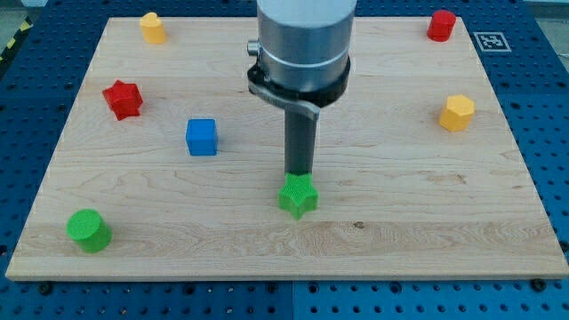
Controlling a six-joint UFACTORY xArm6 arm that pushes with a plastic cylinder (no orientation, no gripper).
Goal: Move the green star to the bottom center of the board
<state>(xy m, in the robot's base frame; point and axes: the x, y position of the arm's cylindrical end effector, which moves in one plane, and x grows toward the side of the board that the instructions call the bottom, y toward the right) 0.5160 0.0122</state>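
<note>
The green star [299, 196] lies on the wooden board [400, 213], a little below the board's middle. My tip [298, 173] is right at the star's top edge, touching or nearly touching it from the view's top side. The dark rod rises from there to the grey arm body [302, 44] at the view's top centre.
A blue cube [202, 137] sits left of the rod. A red star [123, 99] is further left. A green cylinder [89, 231] is at bottom left. Yellow blocks are at top left [153, 28] and right [457, 113]. A red block [441, 25] is at top right.
</note>
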